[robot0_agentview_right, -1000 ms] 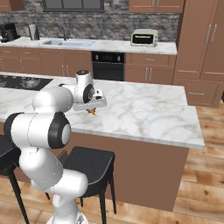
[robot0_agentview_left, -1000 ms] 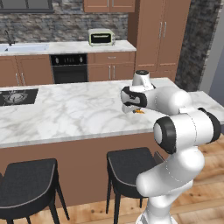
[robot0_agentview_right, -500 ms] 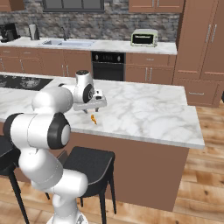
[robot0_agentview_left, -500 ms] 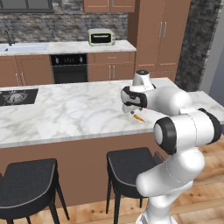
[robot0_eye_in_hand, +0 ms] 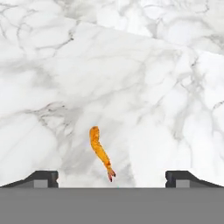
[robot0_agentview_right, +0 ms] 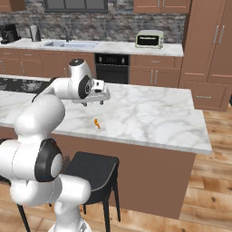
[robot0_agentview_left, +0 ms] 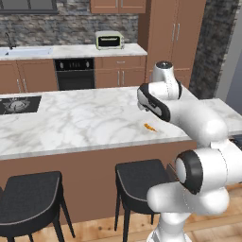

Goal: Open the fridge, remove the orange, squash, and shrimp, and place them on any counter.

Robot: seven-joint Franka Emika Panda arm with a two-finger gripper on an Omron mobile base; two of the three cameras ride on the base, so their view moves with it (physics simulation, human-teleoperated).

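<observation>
While the arm reaches over the island, findings are as follows.
Gripper point(robot0_eye_in_hand: 112, 178): fingers spread wide, holding nothing; the two dark tips stand far apart at the bottom of the hand view, with the shrimp between them and touching neither.
Shrimp point(robot0_eye_in_hand: 100, 152): lies flat on the counter point(robot0_agentview_left: 85, 123), thin, curved, orange, its reddish tail end towards the camera in the hand view.
Shrimp position point(robot0_agentview_left: 150, 127): near the counter's front edge, towards its right-hand end in the left base view; directly below the gripper point(robot0_agentview_right: 96, 98), clear of it.
Counter: white marble top with grey veins on a brown wooden base, dark stools point(robot0_agentview_left: 139, 182) tucked under its front edge.
Back wall: toaster oven point(robot0_agentview_right: 149, 39) on the rear worktop, black oven point(robot0_agentview_left: 74, 74) below.
</observation>
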